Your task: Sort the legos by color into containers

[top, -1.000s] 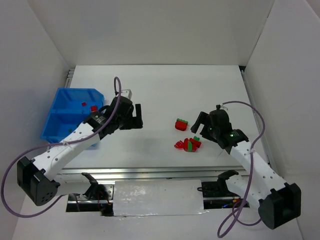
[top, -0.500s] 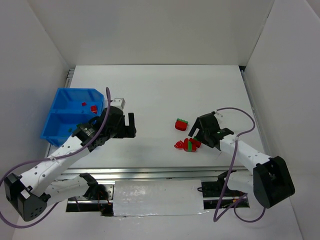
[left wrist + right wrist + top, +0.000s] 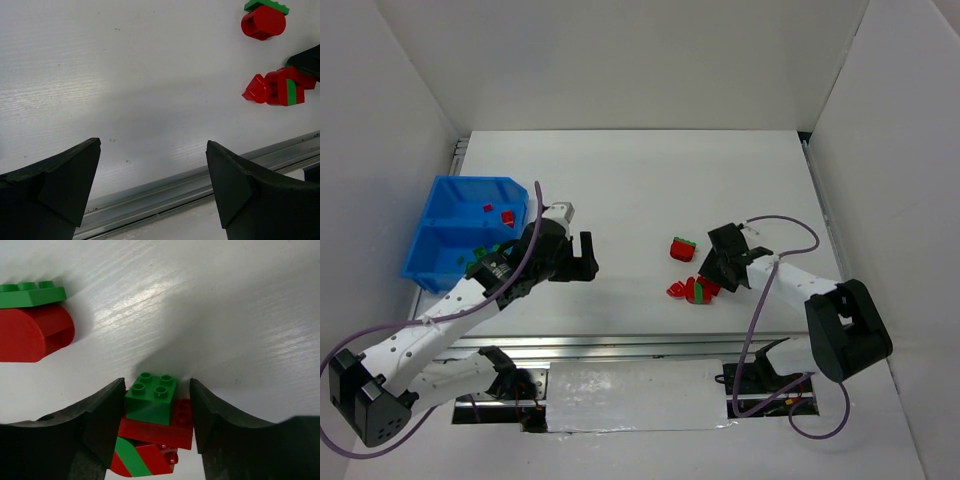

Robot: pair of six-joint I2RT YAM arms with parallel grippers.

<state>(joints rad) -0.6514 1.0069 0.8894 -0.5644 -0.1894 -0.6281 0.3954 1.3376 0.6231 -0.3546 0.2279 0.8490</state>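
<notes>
At lower centre, the right gripper stands with fingers parted astride a small green square plastic brick; the left gripper gapes over the white table.

Glossy plastic legos, matt wht table

- The whole table is viewed from above and behind the arm bases by the top external camera.
- The table is viewed obliquely, from nearer, past the left wrist's fingers.
- The brick cluster is framed closely from the right wrist and is shared by all views.
</notes>
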